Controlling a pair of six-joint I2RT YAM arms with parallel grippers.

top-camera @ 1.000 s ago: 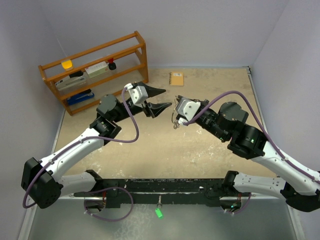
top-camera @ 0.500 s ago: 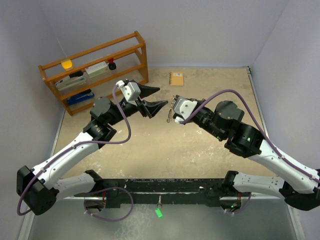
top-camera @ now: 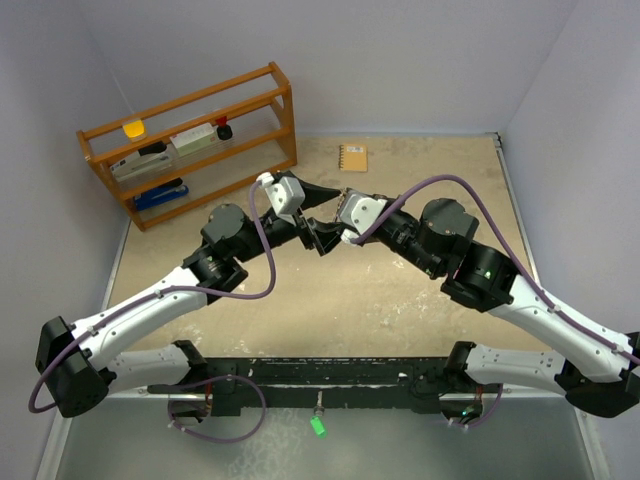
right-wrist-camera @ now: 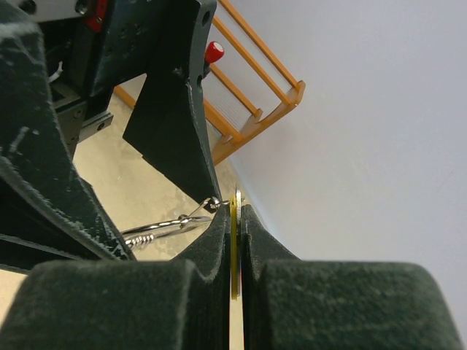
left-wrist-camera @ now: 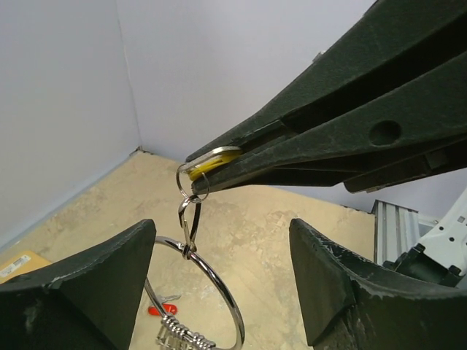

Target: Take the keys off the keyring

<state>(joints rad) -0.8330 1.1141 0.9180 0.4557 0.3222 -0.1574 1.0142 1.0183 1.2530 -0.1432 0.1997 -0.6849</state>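
Observation:
My right gripper is shut on the pale yellow key, edge-on between its pads. In the left wrist view the yellow key shows at the right fingertips. A small ring and clip hang from it and carry the big silver keyring. Several silver keys bunch at the keyring's bottom. My left gripper is open, with one finger on each side of the hanging keyring, not touching it. A red-headed key shows below, seemingly lying on the table. The keyring also shows in the right wrist view.
A wooden rack with small items stands at the back left; it also shows in the right wrist view. A small orange notebook lies at the back of the sandy table, with walls close at the left, back and right.
My left gripper has swung right and closed in on the right gripper, so its open fingers now straddle the hanging keyring. The right gripper moved slightly left, still holding the yellow key.

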